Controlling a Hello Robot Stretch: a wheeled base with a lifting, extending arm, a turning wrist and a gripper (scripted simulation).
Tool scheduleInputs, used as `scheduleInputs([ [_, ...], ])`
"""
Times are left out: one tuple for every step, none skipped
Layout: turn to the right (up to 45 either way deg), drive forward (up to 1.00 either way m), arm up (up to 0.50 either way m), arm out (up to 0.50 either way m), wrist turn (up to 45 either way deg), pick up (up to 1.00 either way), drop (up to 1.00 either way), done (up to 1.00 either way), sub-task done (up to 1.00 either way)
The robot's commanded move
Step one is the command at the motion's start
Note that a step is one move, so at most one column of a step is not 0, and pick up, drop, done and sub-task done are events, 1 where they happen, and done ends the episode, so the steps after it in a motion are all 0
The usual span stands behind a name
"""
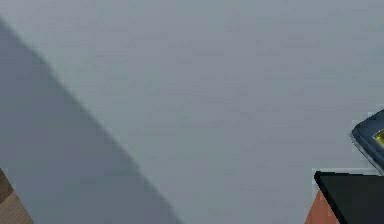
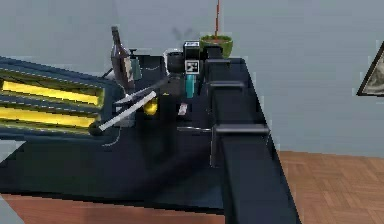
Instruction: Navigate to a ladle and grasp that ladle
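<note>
In the arm side view a slim silvery long-handled utensil [image 2: 127, 110], which may be the ladle, lies slanted on a dark countertop [image 2: 110, 170]. The arm [image 2: 240, 140] reaches out over this counter, with its white marker squares [image 2: 192, 60] at the far end. The gripper [image 2: 165, 78] is a dark shape just left of them, above and right of the utensil's upper end. I cannot tell whether it holds anything, since things lie on the counter at and behind it.
A large blue and yellow object [image 2: 45, 95] covers the counter's left. A dark bottle [image 2: 118, 55], a green plant pot [image 2: 215, 45] and small yellow [image 2: 150, 108] and teal [image 2: 186, 106] items stand nearby. A picture [image 2: 374, 75] hangs on the wall. The forward view faces a grey wall [image 1: 200, 90] and a counter corner [image 1: 350, 195].
</note>
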Motion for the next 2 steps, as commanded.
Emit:
scheduleInputs([
  [0.0, 0.0, 0.0, 0.0, 45.0, 0.0, 0.0, 0.0, 0.0],
  [0.0, 0.0, 0.0, 0.0, 12.0, 0.0, 0.0, 0.0, 0.0],
])
